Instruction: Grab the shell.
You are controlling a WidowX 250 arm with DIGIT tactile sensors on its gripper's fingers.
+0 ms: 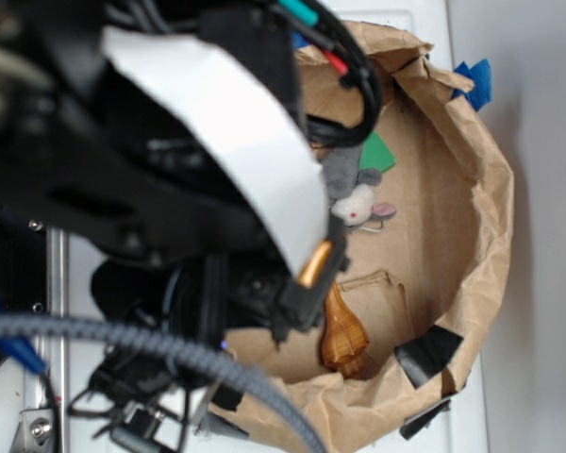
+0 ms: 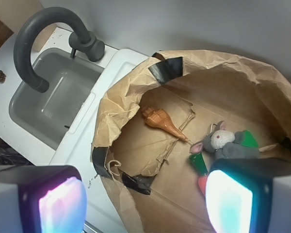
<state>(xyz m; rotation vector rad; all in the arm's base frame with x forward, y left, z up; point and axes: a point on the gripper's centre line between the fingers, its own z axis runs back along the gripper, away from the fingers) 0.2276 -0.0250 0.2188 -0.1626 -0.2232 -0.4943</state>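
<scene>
Item: shell (image 2: 159,119). Amber-brown, glossy, ridged. I find it lying on the floor of the crumpled brown paper bag (image 2: 136,87), near the bag's wall on the sink (image 2: 48,102) side, touching nothing else that I can see.

Long axis: in the wrist view the bulbous end sits up and left, and the thin point runs down and right toward the middle of the bag. It lies flat, not upright.

Item: pincer (image 2: 143,204). My two finger pads (image 2: 58,204) frame the bottom of the wrist view with a wide gap between them and nothing in it, so I read the pincer as released and empty.

Relation: the shell lies ahead of the pincer, above the gap in the wrist view, and well apart from both pads. Its axis runs aslant to the line between the pads, so I judge a wrist turn is wanted as well as a reach forward and down.

Neighbours: a grey and white toy mouse (image 2: 223,141) and a green piece (image 2: 200,164), both toward the right pad, clear of the shell.
</scene>
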